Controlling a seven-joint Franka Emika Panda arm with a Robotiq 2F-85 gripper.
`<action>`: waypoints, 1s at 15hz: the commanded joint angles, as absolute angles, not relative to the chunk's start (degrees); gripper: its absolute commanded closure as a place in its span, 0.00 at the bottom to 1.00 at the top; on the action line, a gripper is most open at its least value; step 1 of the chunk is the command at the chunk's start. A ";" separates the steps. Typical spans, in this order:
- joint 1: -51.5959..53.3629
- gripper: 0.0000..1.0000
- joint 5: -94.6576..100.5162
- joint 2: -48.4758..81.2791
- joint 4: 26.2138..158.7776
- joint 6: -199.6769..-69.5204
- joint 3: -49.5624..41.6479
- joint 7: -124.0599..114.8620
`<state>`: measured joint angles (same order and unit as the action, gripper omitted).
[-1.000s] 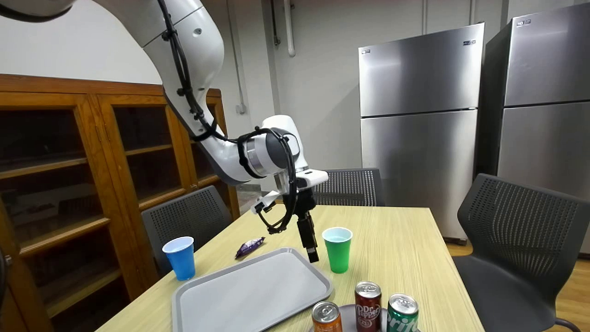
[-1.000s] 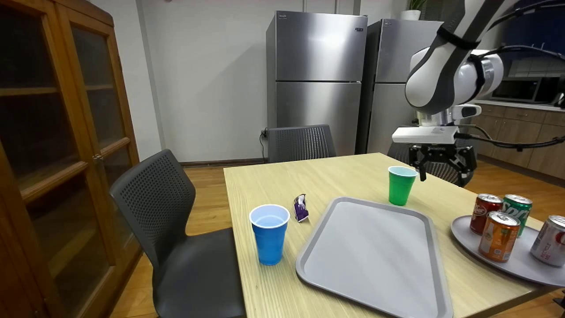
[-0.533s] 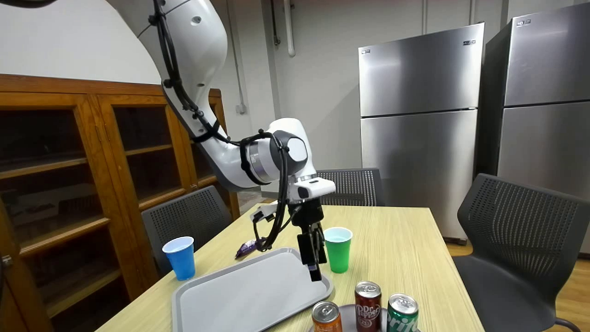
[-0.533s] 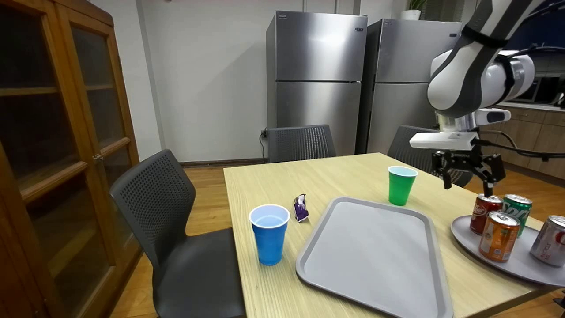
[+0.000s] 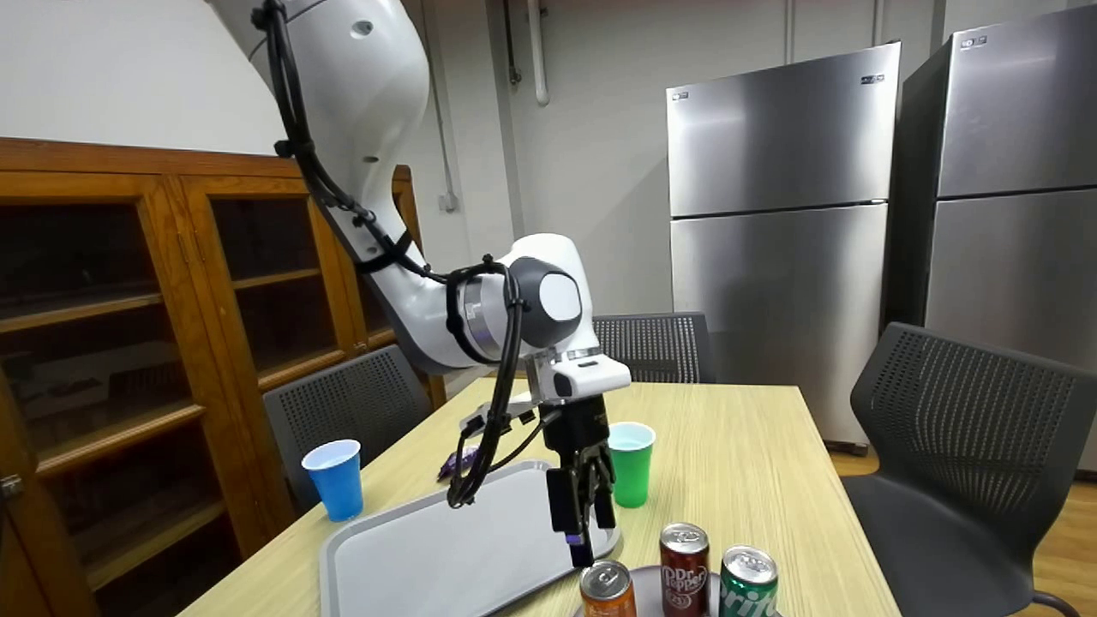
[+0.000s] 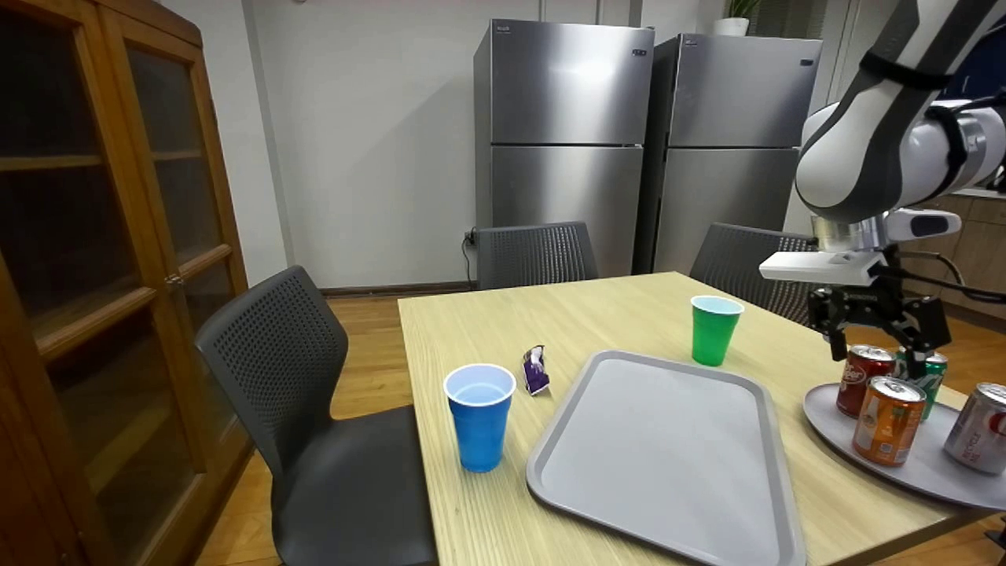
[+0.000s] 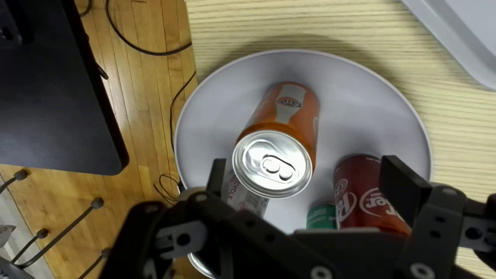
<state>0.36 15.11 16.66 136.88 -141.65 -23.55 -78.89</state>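
Gripper point(image 7: 310, 178) is hovering nr orange can point(image 7: 279, 139) w/ jaws standing wide apart. Can's sitting upright on gray plate point(image 7: 374, 108), Dr Pepper can point(image 7: 358, 188) standing nearby.

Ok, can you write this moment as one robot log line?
gripper: open, empty | position: above round plate | nearby: orange can, dark red can, green can, all upright on plate

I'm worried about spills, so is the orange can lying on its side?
No, the orange can stands upright on the round plate, its lid facing up.
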 commanded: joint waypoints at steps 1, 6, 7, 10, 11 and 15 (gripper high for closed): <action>-1.53 0.00 15.84 16.28 137.12 -141.53 -21.95 -79.67; -1.82 0.00 15.83 15.55 137.78 -141.69 -21.90 -80.29; -1.82 0.00 15.83 15.54 137.79 -141.70 -21.90 -80.30; -2.11 0.00 15.17 14.75 138.55 -142.87 -21.47 -79.38; -2.49 0.00 14.78 13.21 140.02 -145.70 -21.27 -79.03; -3.26 0.00 13.25 10.32 143.34 -150.75 -20.96 -78.08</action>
